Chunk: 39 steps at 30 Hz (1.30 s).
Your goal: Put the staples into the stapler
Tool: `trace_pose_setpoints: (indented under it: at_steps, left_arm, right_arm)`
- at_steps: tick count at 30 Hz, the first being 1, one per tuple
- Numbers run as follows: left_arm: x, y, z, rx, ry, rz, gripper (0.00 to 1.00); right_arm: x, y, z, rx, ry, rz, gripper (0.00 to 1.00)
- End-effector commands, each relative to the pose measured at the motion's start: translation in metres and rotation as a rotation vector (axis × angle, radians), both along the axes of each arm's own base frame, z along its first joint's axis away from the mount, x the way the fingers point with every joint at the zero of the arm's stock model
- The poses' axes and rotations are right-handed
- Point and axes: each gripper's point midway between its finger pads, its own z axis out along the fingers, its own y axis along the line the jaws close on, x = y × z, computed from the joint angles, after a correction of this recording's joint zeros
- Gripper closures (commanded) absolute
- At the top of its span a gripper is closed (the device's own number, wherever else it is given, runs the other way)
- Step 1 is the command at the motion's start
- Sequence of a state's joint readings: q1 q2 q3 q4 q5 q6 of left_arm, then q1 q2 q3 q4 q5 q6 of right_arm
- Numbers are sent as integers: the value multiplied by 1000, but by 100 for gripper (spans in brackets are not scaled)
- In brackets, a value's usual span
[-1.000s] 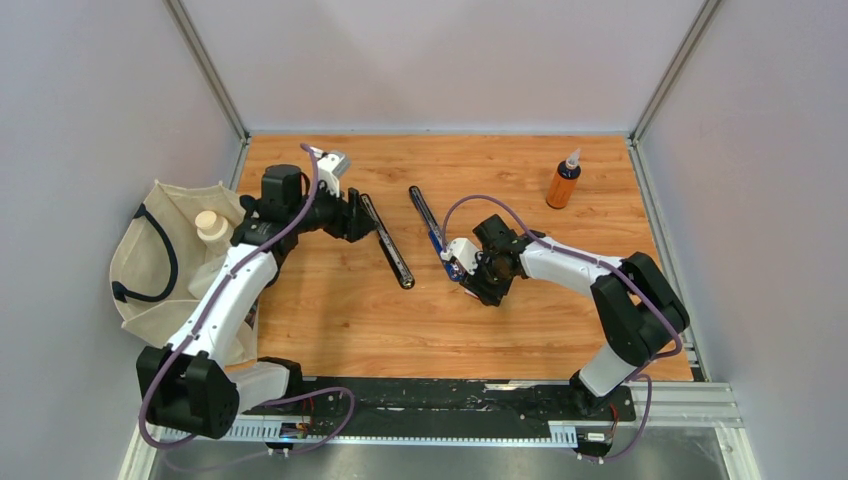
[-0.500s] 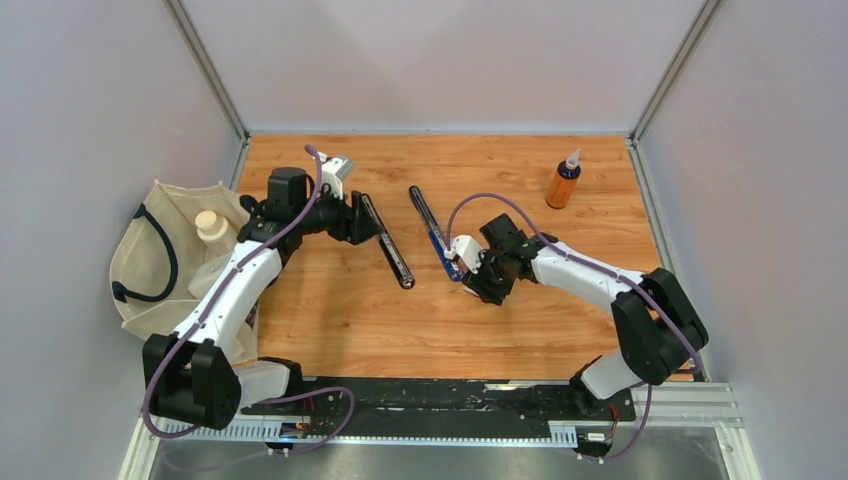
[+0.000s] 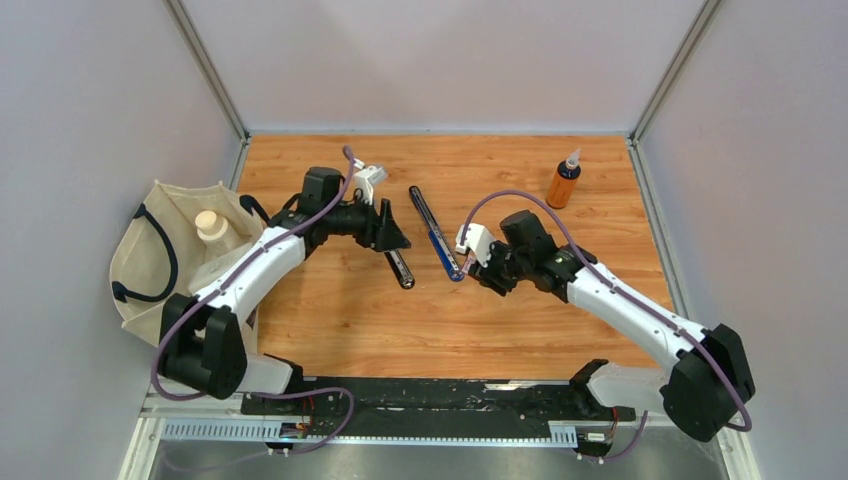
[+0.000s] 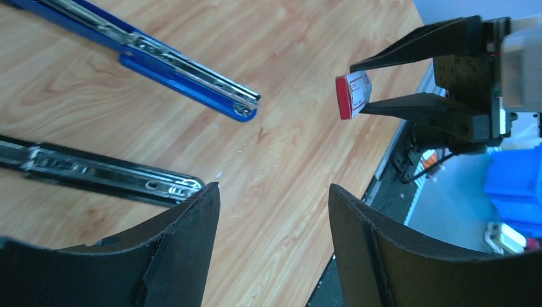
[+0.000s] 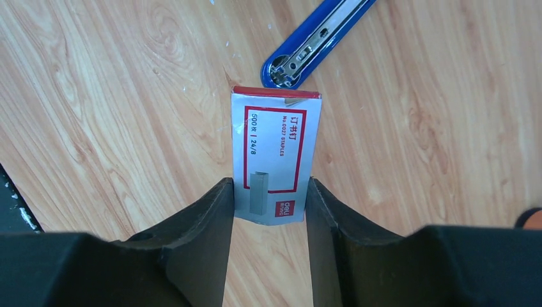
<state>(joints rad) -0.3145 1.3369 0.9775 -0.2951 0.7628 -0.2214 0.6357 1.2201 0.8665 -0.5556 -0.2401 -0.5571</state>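
The staples are a small white box with a red label (image 5: 275, 153), and my right gripper (image 5: 270, 185) is shut on its near end. The box hangs above the wood just short of the blue stapler arm's tip (image 5: 307, 48). From the left wrist view the same box (image 4: 353, 94) sticks out between the right fingers. Two opened staplers show as a blue bar with a metal channel (image 3: 435, 235) and a black bar (image 3: 400, 268) lying side by side. My left gripper (image 4: 273, 192) is open and empty, over the black bar (image 4: 96, 173).
An orange bottle (image 3: 563, 183) stands at the back right. A cream cloth bag (image 3: 165, 260) with a capped item (image 3: 210, 222) on it lies off the table's left edge. Grey walls close in the back and sides.
My right gripper has risen with the box. The left arm has swung right over the black bar's far end.
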Motion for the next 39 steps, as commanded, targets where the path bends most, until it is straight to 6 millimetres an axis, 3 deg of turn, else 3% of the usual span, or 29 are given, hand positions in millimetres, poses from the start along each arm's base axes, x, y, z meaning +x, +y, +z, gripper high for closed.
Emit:
trace_pose_setpoints:
  at_steps: [1, 7, 14, 15, 20, 25, 39]
  left_arm:
    - [-5, -30, 10, -29, 41, -126, 30]
    - [-18, -69, 10, -113, 142, -283, 32]
    - [-21, -95, 22, -224, 202, -349, 33]
    - [-23, -98, 24, -232, 204, -357, 37]
    - [-39, -112, 23, -225, 216, -397, 38]
    - [-51, -122, 21, -221, 214, -429, 37]
    - [-56, -127, 10, -202, 223, -434, 37]
  right_arm:
    - [4, 4, 28, 51, -114, 27, 55]
    - [-5, 1, 46, 92, -165, 45, 55]
    - [-2, -1, 42, 94, -178, 18, 55]
    - [-2, -1, 42, 96, -178, 17, 55]
    - [-6, 2, 37, 88, -176, 35, 55]
    - [-9, 9, 31, 63, -189, 59, 55]
    - [-10, 16, 30, 48, -209, 68, 55]
